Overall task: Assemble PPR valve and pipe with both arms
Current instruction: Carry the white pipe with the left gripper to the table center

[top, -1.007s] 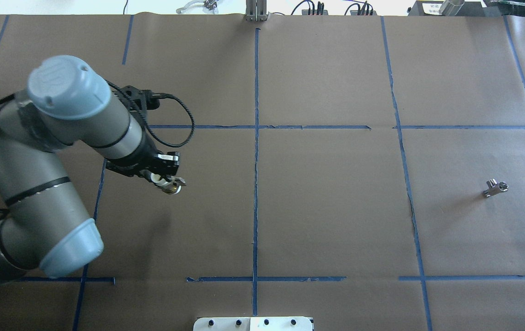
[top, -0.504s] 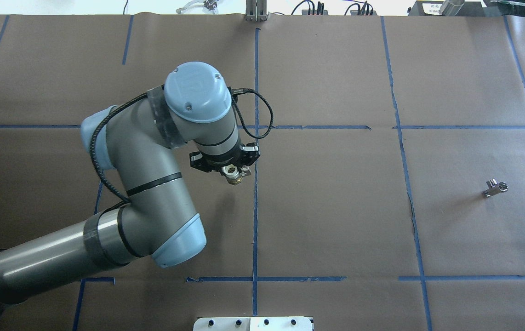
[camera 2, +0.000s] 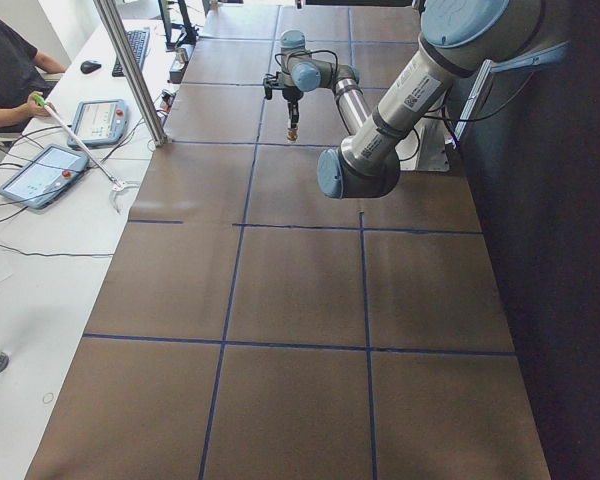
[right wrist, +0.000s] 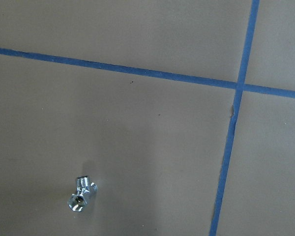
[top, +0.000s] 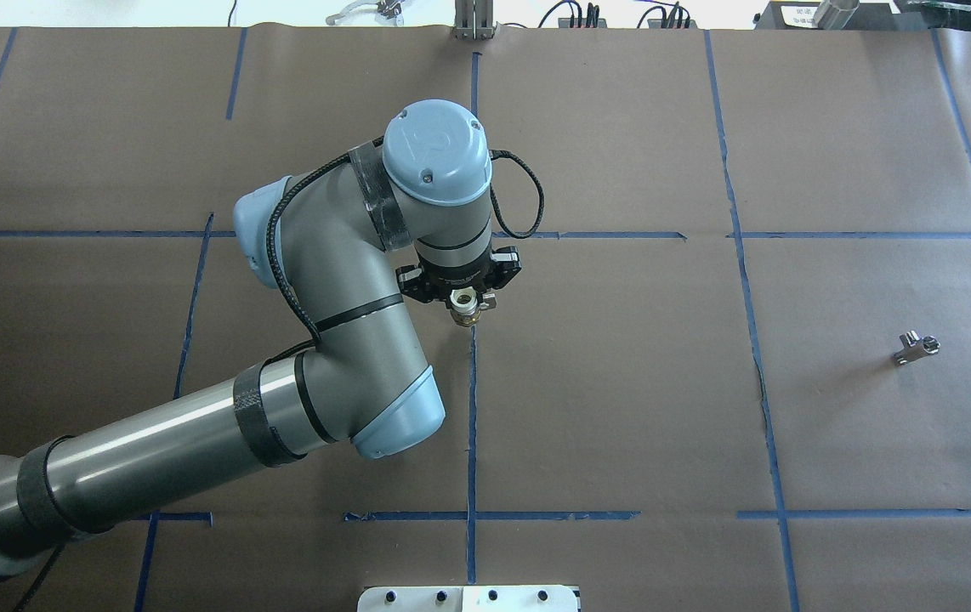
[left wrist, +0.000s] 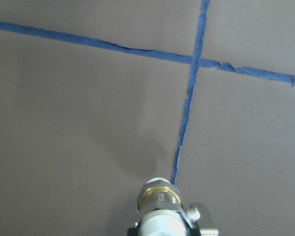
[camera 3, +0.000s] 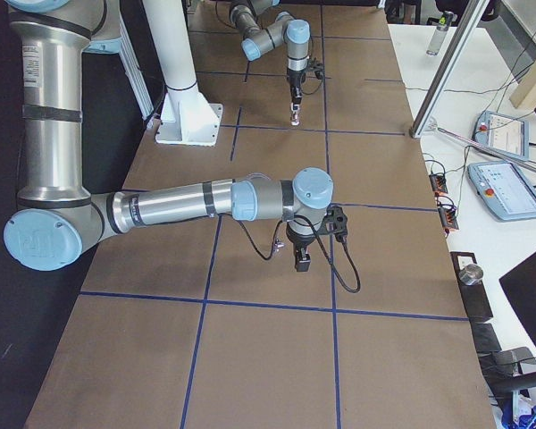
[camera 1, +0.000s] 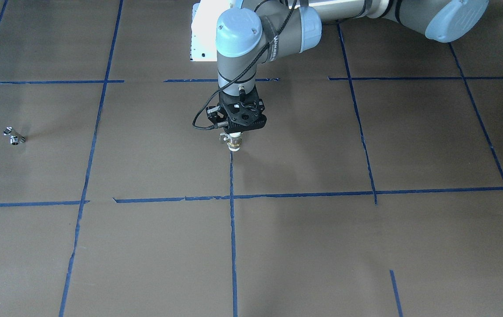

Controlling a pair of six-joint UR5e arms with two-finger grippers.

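My left gripper is pinched on the valve, which points end-down over the middle tape line near the centre of the table. Pipe lies on the table well apart, on my right side. Right gripper hangs above the table; spread or closed, cannot tell

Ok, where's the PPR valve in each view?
Front-facing: PPR valve upper centre, in the left pincer.
Overhead: valve at centre.
Exterior left: valve tiny, upper centre.
Exterior right: valve tiny, upper centre.
Left wrist: valve at bottom centre.
Right wrist: not in it.
Shared landmark: blue tape line beneath it.
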